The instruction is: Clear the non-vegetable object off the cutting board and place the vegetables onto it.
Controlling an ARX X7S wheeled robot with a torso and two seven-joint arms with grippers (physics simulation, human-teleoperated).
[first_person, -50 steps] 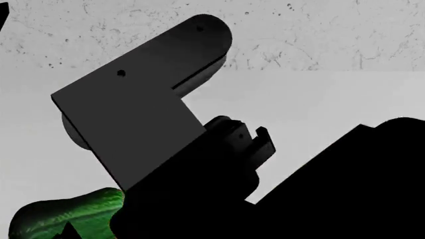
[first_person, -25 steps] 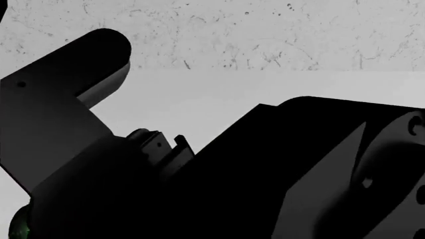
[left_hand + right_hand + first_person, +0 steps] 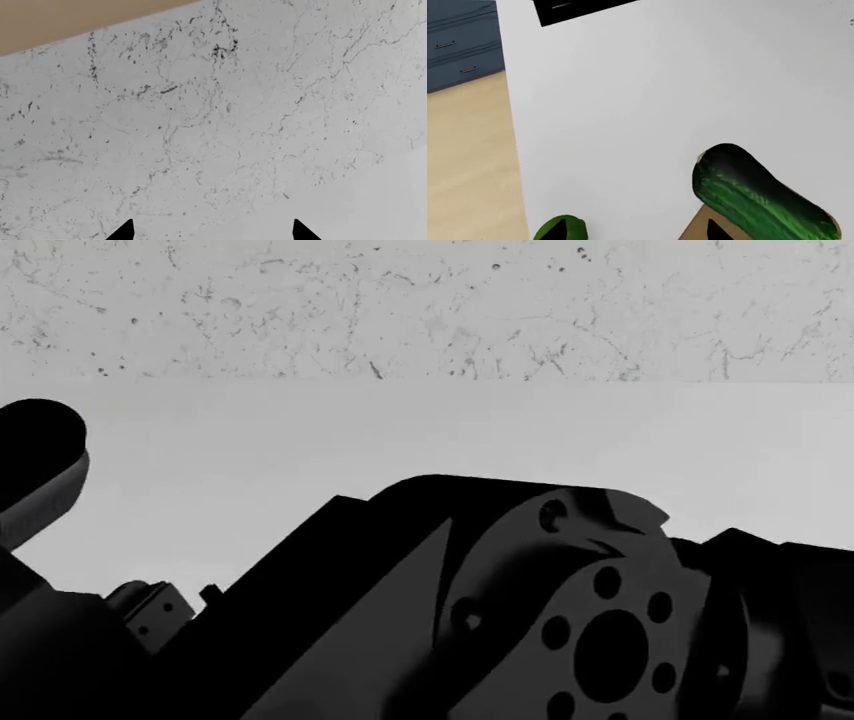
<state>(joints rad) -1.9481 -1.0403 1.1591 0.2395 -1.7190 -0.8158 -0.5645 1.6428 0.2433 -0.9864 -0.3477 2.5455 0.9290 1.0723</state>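
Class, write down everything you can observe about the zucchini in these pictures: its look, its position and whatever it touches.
The zucchini shows only in the right wrist view. It is thick and dark green with fine lighter stripes, a glossy skin and a rounded end. That end lies over the white counter, while its body crosses a corner of the light-brown cutting board. The frame edge cuts off its far end. Nothing grips it. The head view does not show it.

The zucchini (image 3: 760,195) has a glossy, faintly striped green skin. The worktop (image 3: 647,100) is smooth matt white, the wall (image 3: 233,125) marble-like (grey veins), the cutting board (image 3: 697,231) pale wood.
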